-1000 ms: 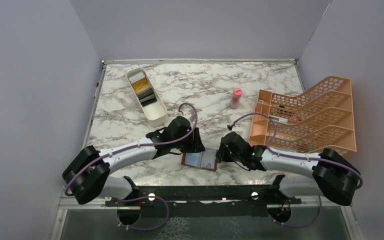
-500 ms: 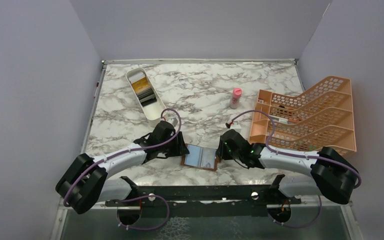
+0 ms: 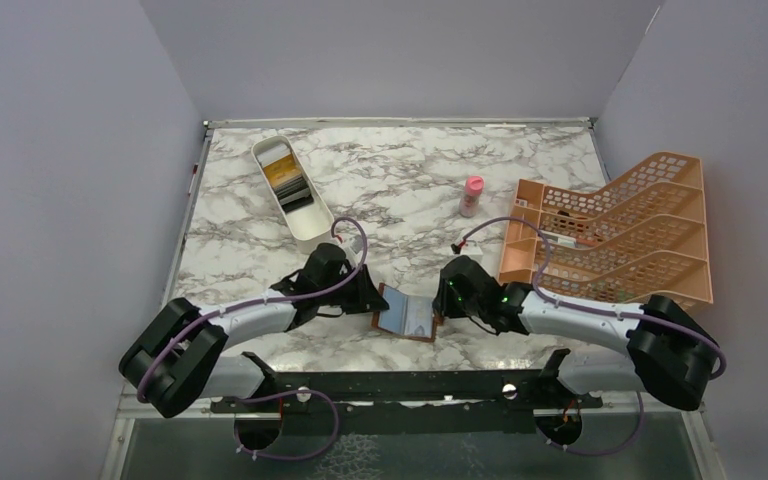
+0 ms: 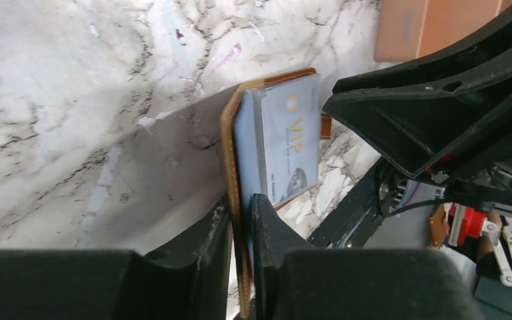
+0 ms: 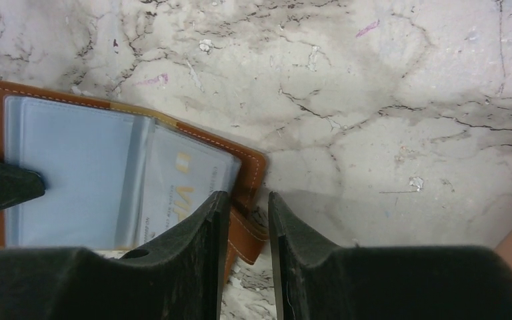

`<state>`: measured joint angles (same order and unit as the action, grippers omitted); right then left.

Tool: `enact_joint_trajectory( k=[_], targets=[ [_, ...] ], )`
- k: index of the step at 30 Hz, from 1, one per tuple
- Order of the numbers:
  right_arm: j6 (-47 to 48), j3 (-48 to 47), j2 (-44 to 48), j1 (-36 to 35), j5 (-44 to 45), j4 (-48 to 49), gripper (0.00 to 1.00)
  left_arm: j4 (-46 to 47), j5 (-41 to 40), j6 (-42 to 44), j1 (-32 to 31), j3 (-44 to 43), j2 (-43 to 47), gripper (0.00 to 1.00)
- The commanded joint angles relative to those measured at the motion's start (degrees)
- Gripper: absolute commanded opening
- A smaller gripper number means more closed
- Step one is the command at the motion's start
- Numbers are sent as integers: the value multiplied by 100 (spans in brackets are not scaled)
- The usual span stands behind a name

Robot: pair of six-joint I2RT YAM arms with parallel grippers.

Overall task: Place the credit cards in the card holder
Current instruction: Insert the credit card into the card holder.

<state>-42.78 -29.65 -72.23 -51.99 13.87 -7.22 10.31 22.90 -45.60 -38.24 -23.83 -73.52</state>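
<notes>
The brown card holder [image 3: 407,315] lies open between the arms near the table's front edge, its blue-grey sleeves facing up. A pale card marked VIP [image 4: 287,143] sits inside a clear sleeve and also shows in the right wrist view as the VIP card [image 5: 187,193]. My left gripper [image 4: 241,200] is shut on the holder's left cover edge [image 4: 230,133], which stands raised off the marble. My right gripper [image 5: 243,197] is partly open around the holder's right edge and strap tab [image 5: 243,233]. More credit cards, yellow-gold [image 3: 279,163] and dark [image 3: 295,196], lie in the white tray [image 3: 312,235].
A pink bottle [image 3: 472,196] stands at mid-right. An orange lattice rack [image 3: 620,235] fills the right side, close behind the right arm. Grey walls close in the table on three sides. The black rail [image 3: 400,385] runs along the near edge.
My left gripper drew back to the left off the open holder, then came in and closed on its left cover, tilting that flap up. The right gripper stayed put.
</notes>
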Motion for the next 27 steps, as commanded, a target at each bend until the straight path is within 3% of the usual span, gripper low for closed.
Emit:
enact_joint_trajectory(
  k=[1, 3, 6, 10, 19, 24, 27],
  targets=[
    [-43, -426, 412, 39, 26, -679, 35, 651, 471, -273, 2, 132, 149, 16],
    [-97, -532, 656, 39, -84, -847, 37, 672, 507, -333, -20, 138, 180, 16],
    [-109, -549, 937, 35, -510, -737, 39, 675, 459, -414, -56, 140, 303, 34],
    [-251, -388, 947, 31, -1167, -176, 40, 705, 406, -464, -94, 142, 415, 36],
    [-416, -164, 228, 31, -1701, 635, 36, 797, 403, -466, -229, 142, 223, 4],
    [-608, -41, 82, 31, -2006, 1020, 37, 798, 276, -514, -291, 155, 242, 0],
    [-855, 116, 189, 31, -2124, 1260, 47, 799, -15, -642, -387, 217, 386, 0]
  ],
)
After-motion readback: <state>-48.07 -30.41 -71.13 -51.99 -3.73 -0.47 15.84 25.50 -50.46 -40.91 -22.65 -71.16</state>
